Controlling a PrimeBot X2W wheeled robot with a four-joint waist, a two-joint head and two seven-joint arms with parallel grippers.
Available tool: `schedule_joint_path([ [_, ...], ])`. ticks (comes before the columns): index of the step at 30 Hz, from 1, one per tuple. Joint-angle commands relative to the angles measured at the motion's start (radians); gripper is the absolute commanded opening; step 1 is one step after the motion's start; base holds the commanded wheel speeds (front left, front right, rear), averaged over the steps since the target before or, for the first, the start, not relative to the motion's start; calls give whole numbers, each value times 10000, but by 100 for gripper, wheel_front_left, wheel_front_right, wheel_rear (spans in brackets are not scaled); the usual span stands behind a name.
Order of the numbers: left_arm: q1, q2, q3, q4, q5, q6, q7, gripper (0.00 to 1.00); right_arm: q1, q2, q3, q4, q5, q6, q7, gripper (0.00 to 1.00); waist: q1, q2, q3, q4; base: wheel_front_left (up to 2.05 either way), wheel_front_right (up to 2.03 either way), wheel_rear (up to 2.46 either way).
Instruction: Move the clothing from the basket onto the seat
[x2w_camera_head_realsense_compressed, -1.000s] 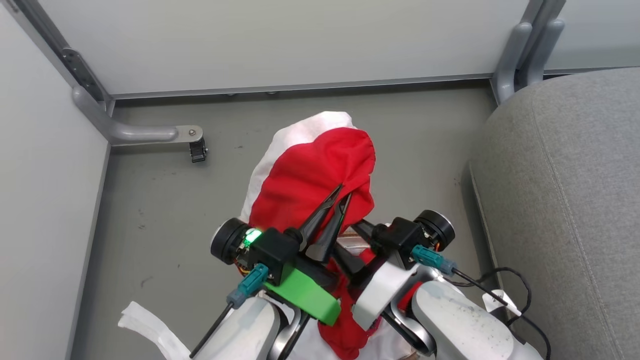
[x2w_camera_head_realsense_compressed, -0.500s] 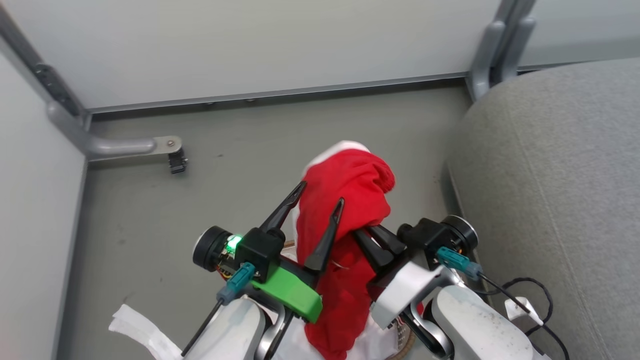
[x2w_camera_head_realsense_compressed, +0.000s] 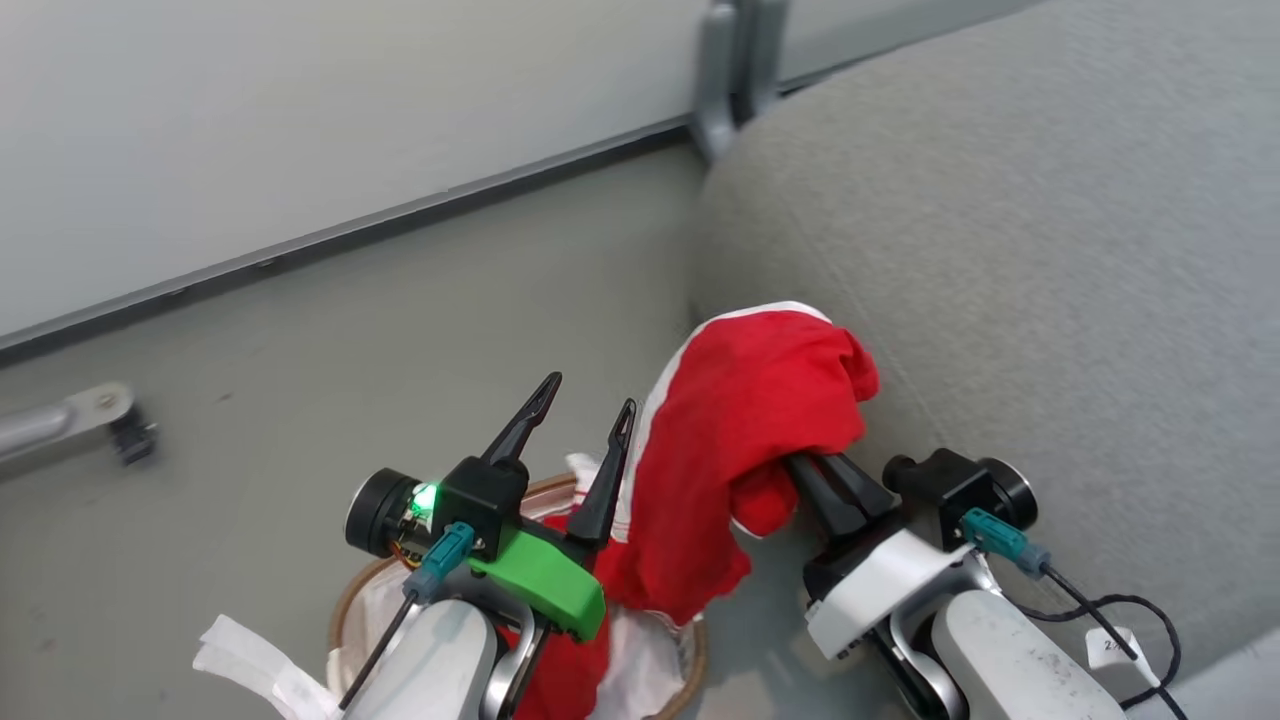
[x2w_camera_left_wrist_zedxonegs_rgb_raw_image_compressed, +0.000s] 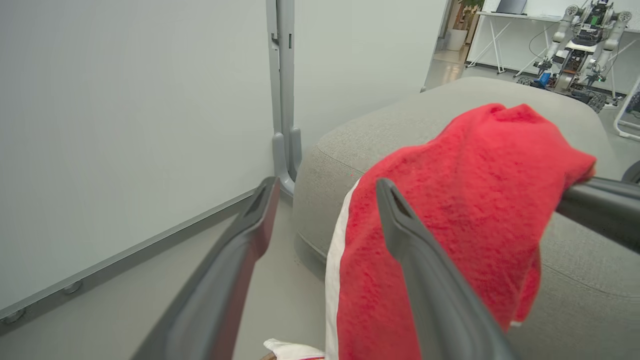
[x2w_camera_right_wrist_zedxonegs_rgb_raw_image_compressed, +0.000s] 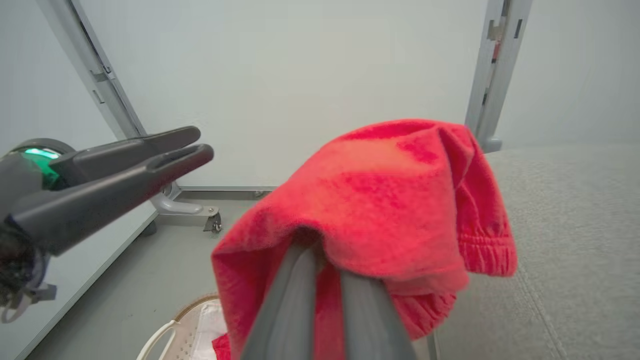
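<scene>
The red garment (x2w_camera_head_realsense_compressed: 745, 450) hangs from my right gripper (x2w_camera_head_realsense_compressed: 805, 475), whose jaws are pinched tight on a fold of it. It is lifted above the basket (x2w_camera_head_realsense_compressed: 343, 620), in front of the edge of the grey seat (x2w_camera_head_realsense_compressed: 1000, 250); whether it touches the seat I cannot tell. My left gripper (x2w_camera_head_realsense_compressed: 590, 393) is spread wide and holds nothing, just beside the cloth. A second red piece (x2w_camera_head_realsense_compressed: 560, 680) lies in the basket on the floor (x2w_camera_head_realsense_compressed: 300, 380).

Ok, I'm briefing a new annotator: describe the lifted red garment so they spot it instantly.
Find the big grey seat; at its left edge, near the basket, the right gripper is shut on a bright red garment with a white stripe. Unlike the red fabric lying in the basket, it hangs lifted.
</scene>
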Motion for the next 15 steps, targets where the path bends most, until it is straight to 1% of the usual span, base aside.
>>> schedule_joint_path([
  [1, -68, 42, 59, 81, 139, -35, -1, 100, 141, -27, -89, -13, -114, -14, -25, 0, 1, 0, 319, -1817, 0, 0, 0],
  [5, -256, 42, -22, 171, 204, -48, -1, 100, 11, -123, -450, 91, -239, -14, -24, 0, 1, 0, 649, -2217, 0, 0, 0],
  [8, -318, 116, -185, 255, 173, -49, -1, 100, -437, -313, -627, 421, -362, -14, -25, 0, 1, 0, 967, -2312, 0, 0, 0],
  [12, -616, 316, -435, 336, 172, -40, -1, 100, -1286, -724, -1226, 917, -547, -14, -25, 0, 1, 0, 1585, -2089, 0, 0, 0],
  [15, -826, 459, -606, 368, 144, -41, -1, 100, -2142, -981, -1998, 1305, -609, -14, -25, 0, 1, 0, 2118, -1790, 0, 0, 0],
])
